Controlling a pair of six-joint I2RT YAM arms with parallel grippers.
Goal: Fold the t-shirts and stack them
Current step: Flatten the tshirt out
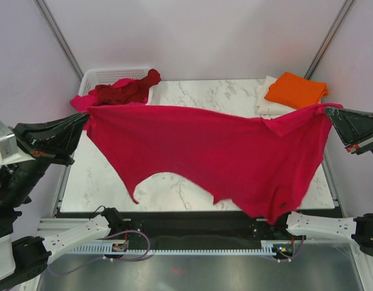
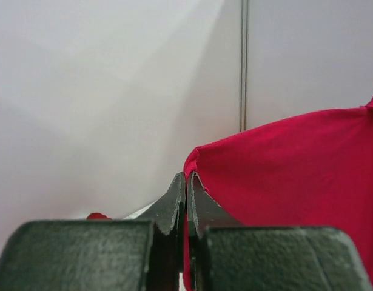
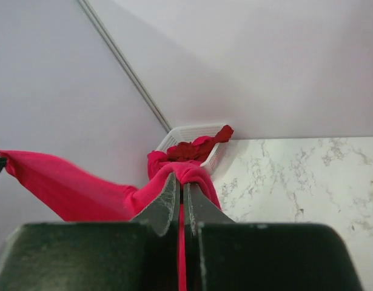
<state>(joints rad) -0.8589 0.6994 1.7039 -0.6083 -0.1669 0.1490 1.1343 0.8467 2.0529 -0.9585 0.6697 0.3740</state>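
A crimson red t-shirt (image 1: 222,151) hangs stretched in the air above the marble table (image 1: 107,182), held at both ends. My left gripper (image 1: 84,118) is shut on its left corner, and the cloth (image 2: 295,176) spreads to the right of the closed jaws (image 2: 187,182). My right gripper (image 1: 329,110) is shut on the right corner, where the fabric (image 3: 192,173) bunches over the fingertips. An orange t-shirt (image 1: 296,89) lies folded on a cream-white one (image 1: 266,103) at the back right. A dark maroon t-shirt (image 1: 122,91) and a magenta-pink one (image 1: 80,102) fill the basket.
The white plastic basket (image 1: 98,76) stands at the back left corner, also visible in the right wrist view as the basket (image 3: 192,130). Grey walls close in on both sides. The shirt's lower hem hangs past the table's front edge near the right arm base (image 1: 313,224).
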